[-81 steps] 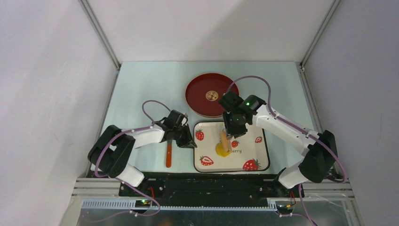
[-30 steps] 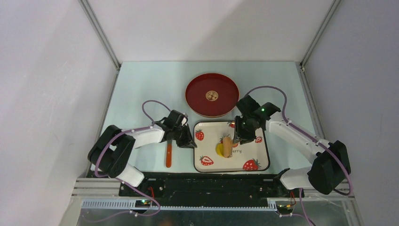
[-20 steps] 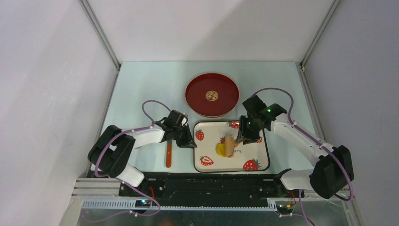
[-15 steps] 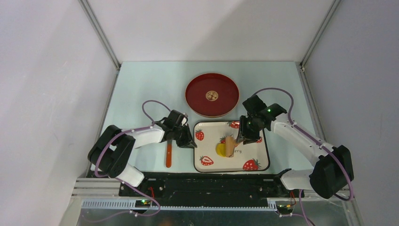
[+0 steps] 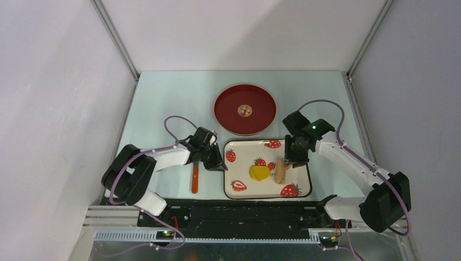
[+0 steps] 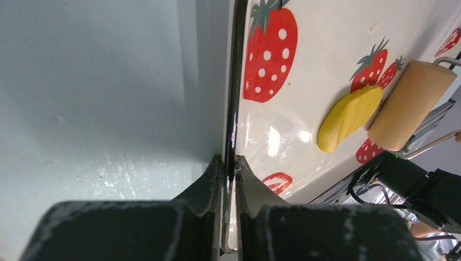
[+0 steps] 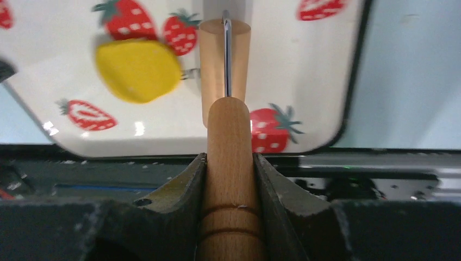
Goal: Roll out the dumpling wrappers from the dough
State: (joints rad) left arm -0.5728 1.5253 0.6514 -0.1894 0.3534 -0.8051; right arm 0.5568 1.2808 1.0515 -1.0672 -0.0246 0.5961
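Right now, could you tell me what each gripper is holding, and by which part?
The right gripper clamps the wooden roller by its handle. The left gripper pinches the strawberry tray by its left rim.

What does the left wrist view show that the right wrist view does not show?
Only the left wrist view shows the left fingers closed on the left rim of the tray. Only the right wrist view shows the right fingers gripping the wooden handle of the roller. Both views show the yellow dough lying on the strawberry-print tray beside the roller's barrel, not under it.
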